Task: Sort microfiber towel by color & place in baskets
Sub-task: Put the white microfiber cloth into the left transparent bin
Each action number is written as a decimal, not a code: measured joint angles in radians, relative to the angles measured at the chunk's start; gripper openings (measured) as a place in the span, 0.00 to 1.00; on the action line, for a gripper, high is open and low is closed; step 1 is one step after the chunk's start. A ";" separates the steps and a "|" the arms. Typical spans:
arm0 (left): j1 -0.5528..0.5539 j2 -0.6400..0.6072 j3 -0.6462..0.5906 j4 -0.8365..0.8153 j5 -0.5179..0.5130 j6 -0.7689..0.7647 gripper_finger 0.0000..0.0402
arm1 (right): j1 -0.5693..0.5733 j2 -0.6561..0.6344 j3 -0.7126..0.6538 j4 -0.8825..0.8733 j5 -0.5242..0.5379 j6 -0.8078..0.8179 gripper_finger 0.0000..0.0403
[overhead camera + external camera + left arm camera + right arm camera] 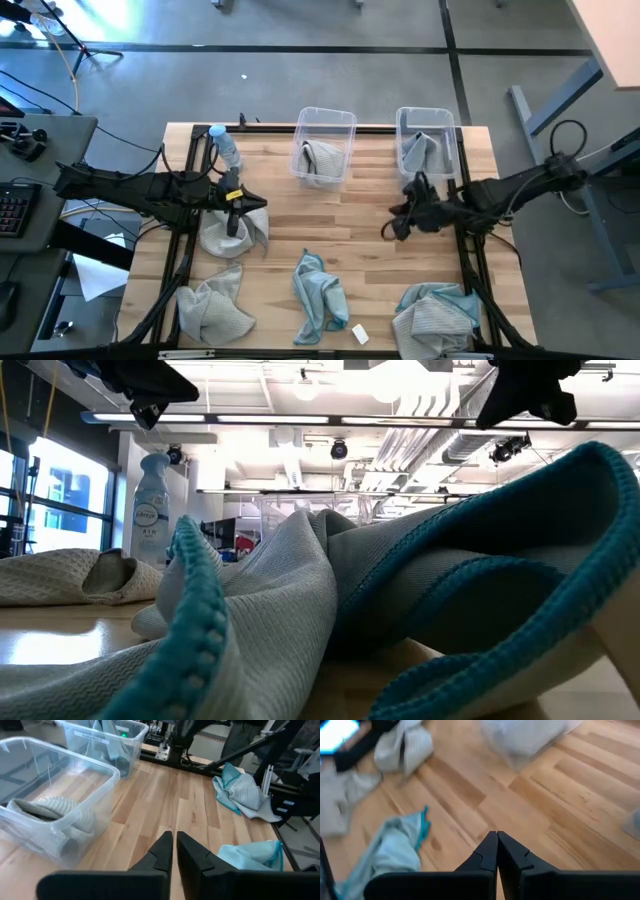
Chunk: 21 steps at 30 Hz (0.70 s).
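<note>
Two clear baskets stand at the table's far edge. The left basket (325, 145) (50, 805) holds a grey towel (322, 160). The right basket (428, 143) (105, 740) holds a blue-teal towel (420, 152). On the table lie a grey towel (232, 235), another grey one (212, 310), a teal towel (320, 295) (300, 620) and a teal-and-grey pile (435, 315). My left gripper (243, 208) (175, 851) is shut above the first grey towel, with nothing between its fingers. My right gripper (388, 230) (497, 851) is shut over bare wood at mid-table.
A spray bottle (225, 148) (153, 510) stands near the far left corner. A small white block (360, 333) lies by the near edge. Dark frame rails (470, 260) run along the table's left and right sides. Bare wood shows between the two arms.
</note>
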 joint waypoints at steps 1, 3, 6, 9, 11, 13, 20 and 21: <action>0.000 0.000 0.000 -0.002 0.000 -0.011 0.07 | 0.012 0.013 0.000 0.000 0.000 -0.006 0.00; 0.000 0.000 0.000 -0.002 0.000 -0.029 0.11 | 0.030 0.037 0.000 0.000 0.000 -0.012 0.00; 0.000 0.000 0.000 -0.002 -0.022 -0.033 0.18 | 0.042 0.059 0.000 -0.001 0.000 -0.004 0.00; 0.000 0.000 0.000 -0.004 -0.038 -0.031 0.22 | 0.046 0.079 0.000 -0.007 0.000 -0.004 0.00; -0.002 0.000 0.000 -0.030 -0.037 -0.046 0.22 | 0.046 0.092 0.000 -0.014 -0.001 -0.008 0.00; -0.003 0.013 0.000 -0.066 -0.037 -0.109 0.22 | 0.046 0.109 -0.001 -0.020 -0.015 -0.049 0.00; -0.019 0.115 0.000 -0.234 -0.003 -0.463 0.17 | 0.046 0.147 -0.042 -0.023 -0.089 -0.144 0.00; -0.025 0.134 0.000 -0.255 0.009 -0.502 0.16 | 0.046 0.149 -0.050 -0.023 -0.097 -0.144 0.00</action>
